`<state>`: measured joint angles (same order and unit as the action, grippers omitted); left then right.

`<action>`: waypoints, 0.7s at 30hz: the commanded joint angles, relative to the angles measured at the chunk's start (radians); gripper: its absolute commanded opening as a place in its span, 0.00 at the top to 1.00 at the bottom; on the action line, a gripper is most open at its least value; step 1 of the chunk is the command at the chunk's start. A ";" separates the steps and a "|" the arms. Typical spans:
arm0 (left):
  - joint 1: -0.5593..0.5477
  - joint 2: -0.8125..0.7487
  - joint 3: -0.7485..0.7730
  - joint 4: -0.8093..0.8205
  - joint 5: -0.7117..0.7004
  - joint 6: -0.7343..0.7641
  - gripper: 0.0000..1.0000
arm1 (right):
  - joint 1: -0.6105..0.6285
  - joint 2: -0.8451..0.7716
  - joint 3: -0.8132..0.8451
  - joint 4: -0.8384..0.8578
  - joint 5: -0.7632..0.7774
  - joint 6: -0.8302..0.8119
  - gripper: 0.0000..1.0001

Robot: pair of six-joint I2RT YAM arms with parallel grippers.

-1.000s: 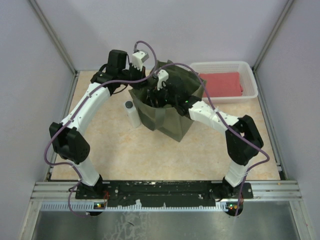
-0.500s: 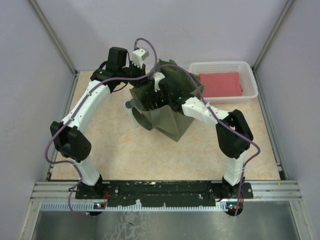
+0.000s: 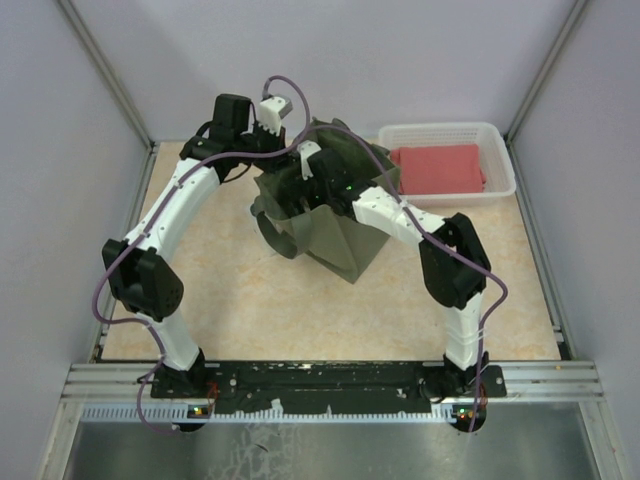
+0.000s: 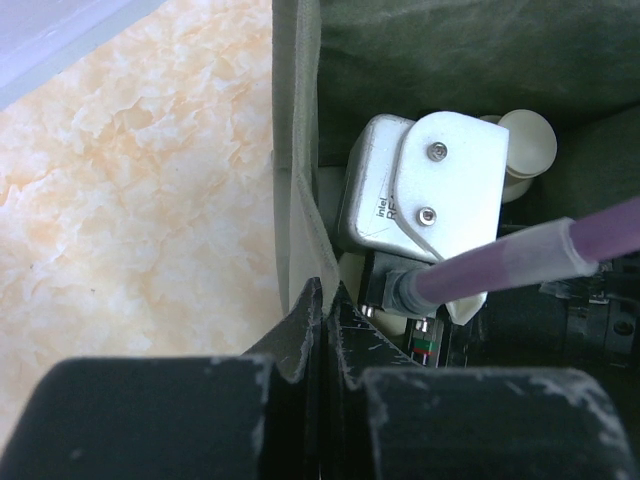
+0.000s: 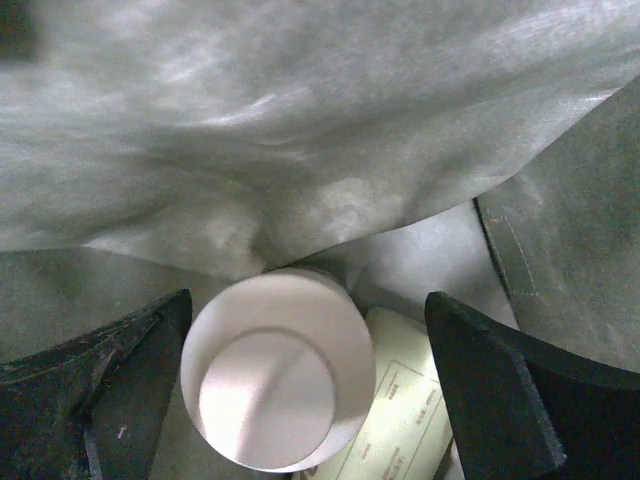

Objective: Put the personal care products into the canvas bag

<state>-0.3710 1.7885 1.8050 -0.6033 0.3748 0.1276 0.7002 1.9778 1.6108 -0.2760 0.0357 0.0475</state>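
The olive canvas bag point(image 3: 335, 225) stands at the back middle of the table. My left gripper point(image 4: 320, 300) is shut on its rim fabric point(image 4: 297, 200) and holds that side up. My right gripper point(image 5: 308, 305) is deep inside the bag, its jaws wide open. A cream-capped bottle point(image 5: 275, 385) stands between the fingers, close to the left finger point(image 5: 130, 385) and free of the right one point(image 5: 500, 390). A pale yellowish labelled bottle point(image 5: 405, 420) lies beside it on the bag's floor. The left wrist view shows a cream cap point(image 4: 527, 143) behind the right wrist camera point(image 4: 420, 190).
A white mesh basket point(image 3: 505, 165) holding a red folded cloth point(image 3: 440, 168) sits at the back right, touching the bag's corner. A dark loop handle point(image 3: 268, 222) hangs off the bag's left side. Bare tabletop point(image 3: 270, 310) lies in front, bounded by metal frame posts.
My right gripper has opened and let go of the cream-capped bottle inside the bag. The right arm reached further left, and the bag shifted left over the spot where a white bottle stood.
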 commanded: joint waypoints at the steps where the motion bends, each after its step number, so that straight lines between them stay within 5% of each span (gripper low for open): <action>1: -0.017 -0.016 0.031 0.007 0.050 -0.001 1.00 | 0.014 -0.113 -0.010 0.079 0.014 -0.016 0.01; 14: -0.011 0.002 0.027 0.010 0.051 -0.005 1.00 | 0.134 -0.594 -0.081 -0.116 0.297 -0.034 0.01; 21: -0.006 0.008 0.030 0.013 0.057 -0.008 1.00 | 0.367 -0.720 -0.142 -0.239 0.348 0.002 0.01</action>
<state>-0.3813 1.7889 1.8050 -0.6014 0.4049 0.1268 0.9489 1.2526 1.5108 -0.4191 0.3233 0.0380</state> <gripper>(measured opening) 0.028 0.990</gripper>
